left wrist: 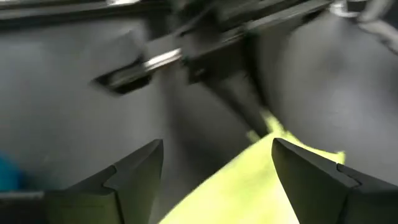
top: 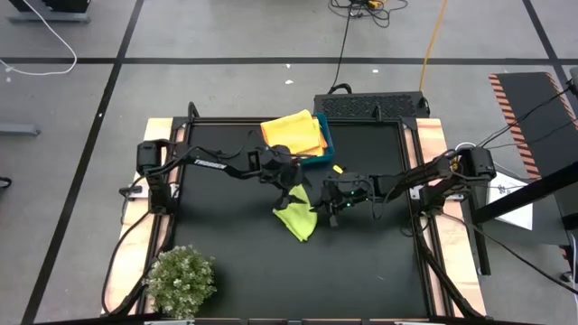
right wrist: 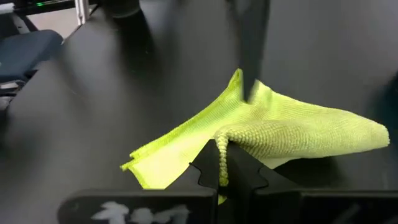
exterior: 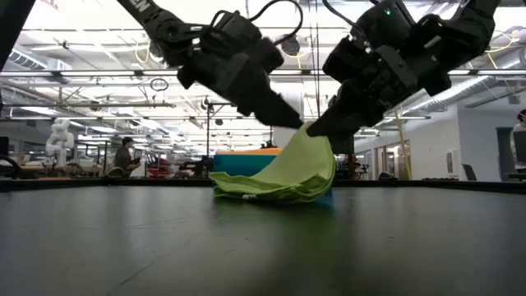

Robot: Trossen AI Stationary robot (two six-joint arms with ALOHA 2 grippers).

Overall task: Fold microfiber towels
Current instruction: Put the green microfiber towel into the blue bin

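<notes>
A lime green microfiber towel (top: 296, 221) lies bunched on the black table near its middle, with one part drawn up to a peak (exterior: 310, 131). My right gripper (right wrist: 221, 167) is shut on it. My left gripper (left wrist: 217, 152) stands open just left of that peak, with the towel (left wrist: 249, 183) showing between and below its fingers. One of its fingers (right wrist: 252, 56) reaches the towel's raised fold. Yellow and orange towels (top: 293, 131) lie piled in the blue bin (top: 326, 137) at the far edge. My right gripper pinches a bunched hem of the lime towel (right wrist: 221, 144) between its two fingers, coming from the table's right and slanting down. The held part is lifted, the cloth slopes slack below it, and the towel's lower part (exterior: 259, 193) rests on the table. My left gripper's finger stands at the raised fold (right wrist: 247, 93); whether it touches the cloth I cannot tell.
A small bushy green plant (top: 181, 280) stands at the table's near left corner. The blue bin (exterior: 242, 163) sits right behind the lime towel. Bare black tabletop (top: 379, 262) lies toward the near and right sides.
</notes>
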